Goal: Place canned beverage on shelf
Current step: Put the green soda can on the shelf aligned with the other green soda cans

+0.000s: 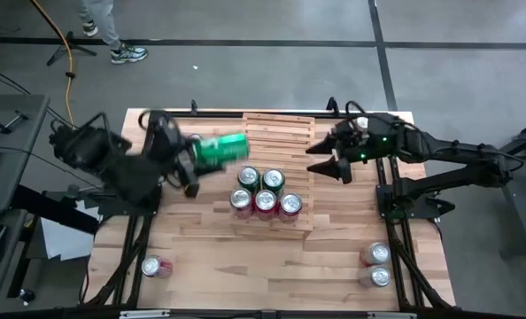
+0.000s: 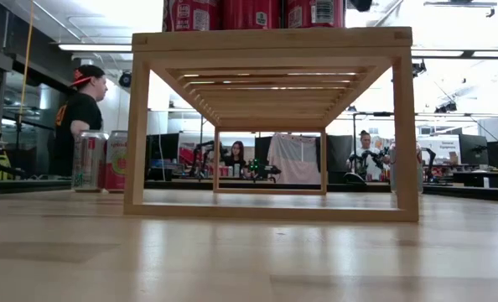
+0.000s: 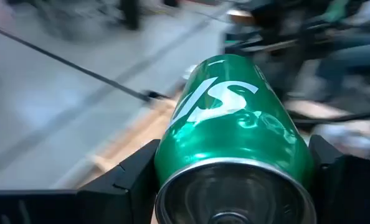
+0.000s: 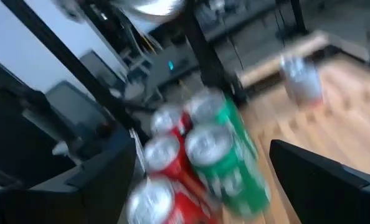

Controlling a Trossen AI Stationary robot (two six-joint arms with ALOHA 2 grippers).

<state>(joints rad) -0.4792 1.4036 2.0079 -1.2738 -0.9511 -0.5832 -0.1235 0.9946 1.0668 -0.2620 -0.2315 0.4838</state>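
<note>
Five cans stand upright on the shelf (image 1: 279, 146), the pale slatted rack that sits in the middle of the bench (image 1: 272, 266), nearer its far edge. We count two green-sided cans (image 1: 260, 178) behind and three red cans (image 1: 266, 202) in front, all grouped toward the shelf's near edge and touching or almost touching one another. We see our left tool (image 1: 192, 155) just off the shelf's left edge, clamped on a green can (image 1: 220, 149) that lies on its side, its far end reaching over the shelf's left edge; in the left wrist view this green can (image 3: 235, 143) fills the gap between the two dark fingers (image 3: 126, 180), which press its sides. Our right tool (image 1: 332, 161) hangs at the shelf's right edge with its fingers well apart and nothing between them, and its wrist view looks across at the cluster of cans. Elsewhere, one red can (image 1: 154, 266) stands near the bench's near left corner, and two more cans (image 1: 375, 264) sit near the near right corner. From bench height we see the shelf's open wooden frame (image 2: 270, 126) with red cans on top, and a person in dark clothing (image 2: 77, 117) in the room beyond.
</note>
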